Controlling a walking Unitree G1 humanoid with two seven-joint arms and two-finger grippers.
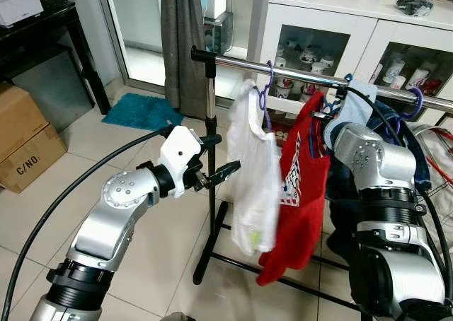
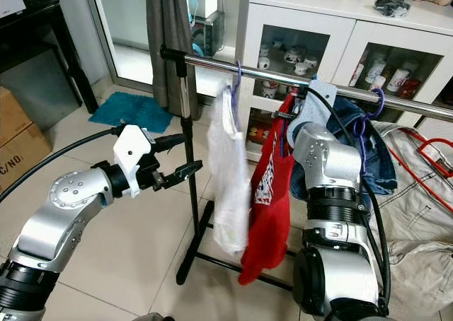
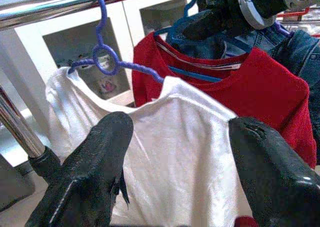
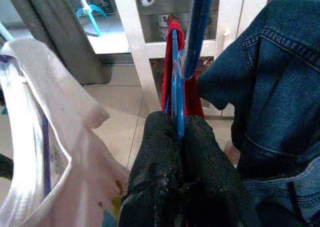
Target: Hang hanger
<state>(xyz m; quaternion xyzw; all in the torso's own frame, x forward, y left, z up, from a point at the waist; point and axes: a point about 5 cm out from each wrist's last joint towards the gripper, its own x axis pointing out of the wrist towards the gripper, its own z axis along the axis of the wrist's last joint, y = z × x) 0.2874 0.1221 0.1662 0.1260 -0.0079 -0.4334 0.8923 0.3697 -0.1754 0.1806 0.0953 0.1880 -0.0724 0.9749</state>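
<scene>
A chrome rail point(image 1: 297, 73) on a black stand carries a white shirt point(image 1: 255, 179) on a purple hanger point(image 1: 267, 88). Right of it hangs a red shirt point(image 1: 301, 187) on a blue hanger point(image 4: 175, 77). My right gripper point(image 4: 178, 124) is shut on that blue hanger just below its hook, close under the rail; I cannot tell whether the hook rests on the rail. A denim garment point(image 4: 280, 87) hangs right beside it. My left gripper point(image 1: 221, 155) is open and holds nothing, by the stand's pole and just left of the white shirt.
The stand's black base point(image 1: 212, 243) lies on the tiled floor in front of me. A white glass-door cabinet point(image 1: 318, 24) stands behind the rail. A cardboard box point(image 1: 21, 141) and blue mat point(image 1: 141, 110) lie left; clothes point(image 2: 417, 194) and a red hanger point(image 2: 432, 151) right.
</scene>
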